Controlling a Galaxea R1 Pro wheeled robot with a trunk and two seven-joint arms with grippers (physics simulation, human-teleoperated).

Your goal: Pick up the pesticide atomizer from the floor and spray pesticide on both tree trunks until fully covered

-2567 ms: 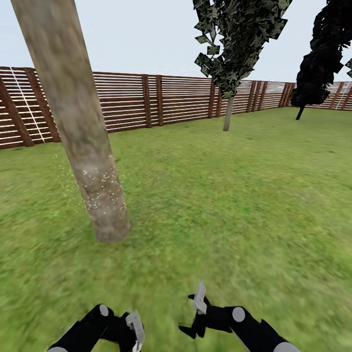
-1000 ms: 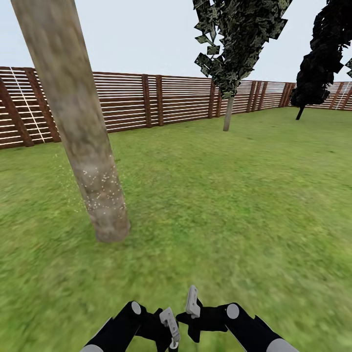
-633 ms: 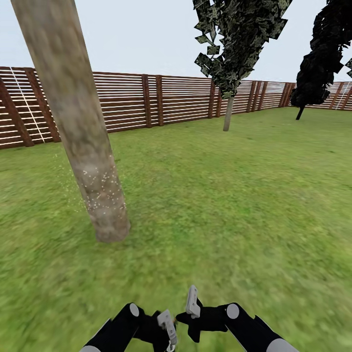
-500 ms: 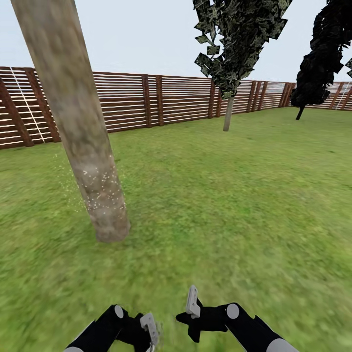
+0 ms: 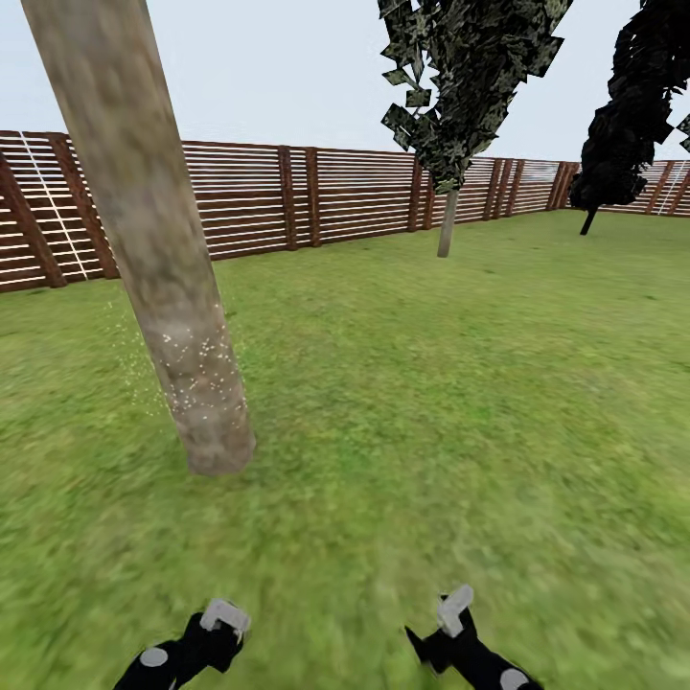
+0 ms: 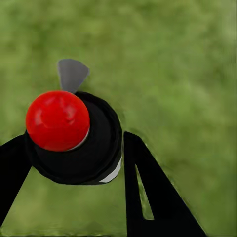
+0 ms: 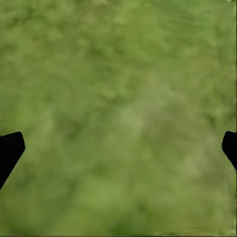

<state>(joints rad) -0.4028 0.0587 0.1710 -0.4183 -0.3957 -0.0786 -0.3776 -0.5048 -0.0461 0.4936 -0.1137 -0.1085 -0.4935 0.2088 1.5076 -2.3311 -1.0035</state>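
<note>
The pesticide atomizer (image 6: 59, 121), a black body with a round red cap and a grey nozzle, sits between the black fingers (image 6: 148, 197) of my left gripper (image 6: 74, 163), which is shut on it above grass. In the head view my left gripper (image 5: 216, 628) is low at the bottom left and my right gripper (image 5: 450, 623) low at the bottom right. The right gripper (image 7: 118, 148) is open over bare grass. The near tree trunk (image 5: 163, 268) rises ahead left, its lower part flecked with white specks. The second tree (image 5: 448, 222) stands far off by the fence.
A brown slatted fence (image 5: 326, 196) closes the lawn at the back. A black conifer (image 5: 628, 105) stands at the far right. Open grass (image 5: 460, 383) stretches between the near trunk and the far tree.
Both arms have dropped lower and drawn apart: the left gripper has swung left, the right gripper right. The camera, trees and fence have not shifted.
</note>
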